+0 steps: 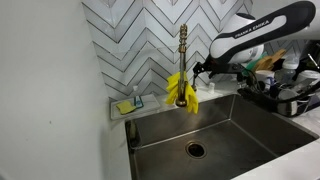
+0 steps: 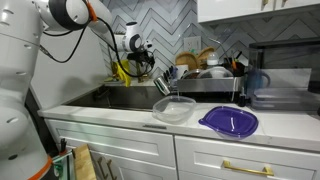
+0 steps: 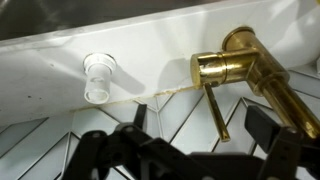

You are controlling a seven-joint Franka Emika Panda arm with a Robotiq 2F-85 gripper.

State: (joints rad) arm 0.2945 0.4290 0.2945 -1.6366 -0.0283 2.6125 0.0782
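Black gripper (image 3: 200,116) fingers (image 3: 264,128) are filling the bottom of the wrist view, standing well apart and holding nothing. Just beyond them the faucet (image 3: 222,68) is gleaming in brass against the white ledge (image 3: 40,70), with its slim lever (image 3: 214,110) pointing toward the gap between the fingers. A white round fitting (image 3: 98,76) is sitting on the ledge off to one side. In an exterior view the gripper (image 1: 203,70) is hovering near the faucet (image 1: 183,45), well below its top and above the back edge of the sink (image 1: 160,135), while a pair of yellow rubber gloves is hanging around the faucet's lower part. Judging from the polish, the lever is looking hard, rigid and slippery — fixed at its pivot, so it is probably giving only along its swing. Pinching across its thin sides near the free end is looking like the surest hold — with the soft, limp gloves kept clear of the fingers.
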